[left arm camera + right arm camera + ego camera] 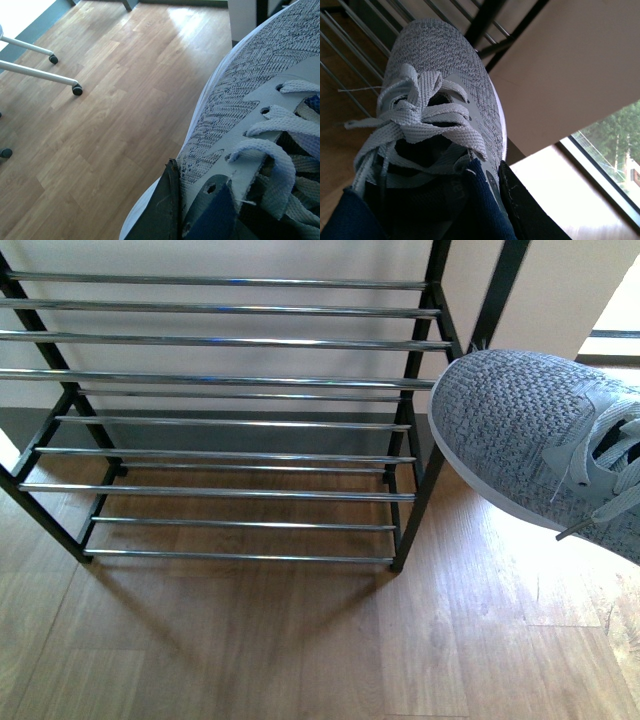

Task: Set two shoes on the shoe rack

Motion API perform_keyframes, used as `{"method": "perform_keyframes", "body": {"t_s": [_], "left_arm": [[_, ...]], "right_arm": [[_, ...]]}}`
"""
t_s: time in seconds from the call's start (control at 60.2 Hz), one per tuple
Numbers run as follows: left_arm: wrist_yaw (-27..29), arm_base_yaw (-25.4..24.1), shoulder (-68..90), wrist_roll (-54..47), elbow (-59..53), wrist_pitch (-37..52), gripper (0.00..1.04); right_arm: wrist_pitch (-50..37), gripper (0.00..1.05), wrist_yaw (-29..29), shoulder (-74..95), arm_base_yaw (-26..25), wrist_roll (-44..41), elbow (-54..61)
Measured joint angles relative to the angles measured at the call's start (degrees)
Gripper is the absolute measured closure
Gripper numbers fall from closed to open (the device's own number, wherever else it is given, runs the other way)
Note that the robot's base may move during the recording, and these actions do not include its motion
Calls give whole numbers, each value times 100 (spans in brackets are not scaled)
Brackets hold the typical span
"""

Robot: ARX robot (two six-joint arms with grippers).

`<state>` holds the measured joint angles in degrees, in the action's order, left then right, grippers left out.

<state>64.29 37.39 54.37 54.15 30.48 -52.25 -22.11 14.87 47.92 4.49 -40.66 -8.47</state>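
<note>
The shoe rack (pixel 230 380), a black frame with thin chrome bars, stands on the wooden floor against the wall. One grey knit sneaker (pixel 520 440) hangs in the air just right of the rack's right posts, toe pointing at them. In the right wrist view my right gripper (pixel 487 175) is shut on this sneaker's (pixel 440 55) collar, toe beside the rack frame (pixel 485 20). In the left wrist view my left gripper (pixel 187 182) is shut on the collar of the same grey sneaker (pixel 235 115), held above bare floor. The slides are out of view.
White chair legs on black casters (pixel 50 75) stand on the wooden floor in the left wrist view. A pale wall runs behind the rack. A window (pixel 605 150) with bright light lies to the right of the rack.
</note>
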Motion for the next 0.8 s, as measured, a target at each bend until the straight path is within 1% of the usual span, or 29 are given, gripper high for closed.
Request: {"method": "perform_keyframes", "body": {"t_s": [0.199, 0.366, 0.499, 0.798], "left_arm": [[4, -11, -31, -2, 0, -2, 103], [-140, 13, -24, 0, 0, 0, 103], [-42, 11, -24, 0, 0, -2, 103], [-39, 11, -22, 9, 0, -2, 103]], "right_arm": [[0, 104, 127, -2, 17, 0, 0], [2, 104, -9, 4, 4, 2, 22], [2, 104, -33, 2, -4, -15, 22], [2, 104, 52, 2, 0, -13, 22]]}}
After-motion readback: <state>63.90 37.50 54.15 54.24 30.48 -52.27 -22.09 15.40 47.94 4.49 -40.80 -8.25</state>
